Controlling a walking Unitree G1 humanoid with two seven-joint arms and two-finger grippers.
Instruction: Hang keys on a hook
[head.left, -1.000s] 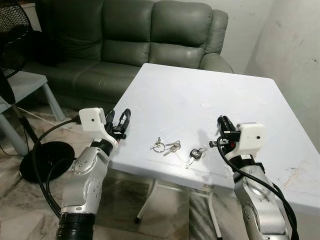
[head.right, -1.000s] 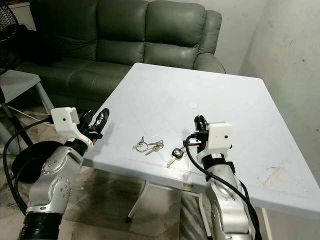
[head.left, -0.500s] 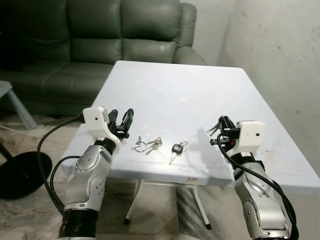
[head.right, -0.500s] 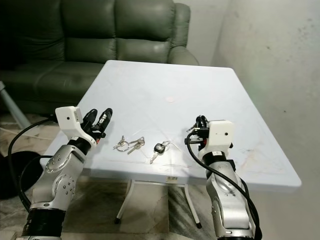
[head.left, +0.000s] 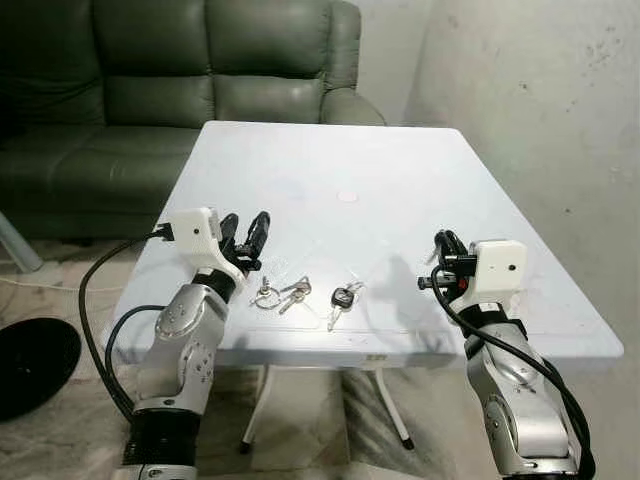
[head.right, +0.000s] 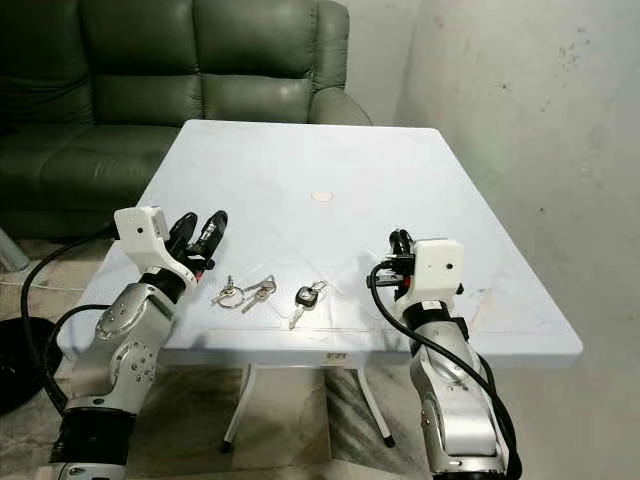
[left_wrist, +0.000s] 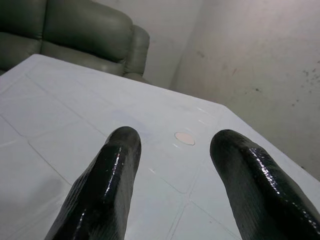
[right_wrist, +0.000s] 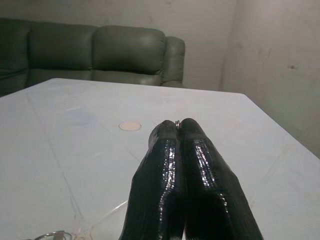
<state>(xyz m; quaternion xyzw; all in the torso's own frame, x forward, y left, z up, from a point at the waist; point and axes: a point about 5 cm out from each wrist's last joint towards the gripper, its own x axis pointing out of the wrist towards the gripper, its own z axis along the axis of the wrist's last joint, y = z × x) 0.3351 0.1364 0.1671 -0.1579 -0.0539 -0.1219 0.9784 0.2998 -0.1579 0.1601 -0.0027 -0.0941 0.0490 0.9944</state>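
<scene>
I have a white square table (head.left: 330, 160) in front of the rig, with a dark green sofa (head.left: 170, 90) behind it and a bare plaster wall (head.left: 540, 110) to my right. Two bunches of keys lie flat on the table near its front edge, between the two arms. The left bunch, silver keys on a ring (head.left: 278, 294), sits just beside the left gripper (head.left: 246, 236); the second bunch, with a black-headed key (head.left: 342, 299), lies just to the right of the first and apart from it. The left gripper is raised above the table's front left area with its two black fingers (left_wrist: 107, 175) spread well apart and nothing between them. The right gripper (head.left: 441, 247) is held above the front right part of the table, well apart from both bunches on the table. Its fingers (right_wrist: 172, 180) are pressed together along their length. A small piece of metal (right_wrist: 177, 121) shows at their tips, and I cannot tell whether it is a key or a ring. A small round disc (head.left: 347, 196) sits near the table's centre. A black cable (head.left: 95, 320) loops from the left arm.
</scene>
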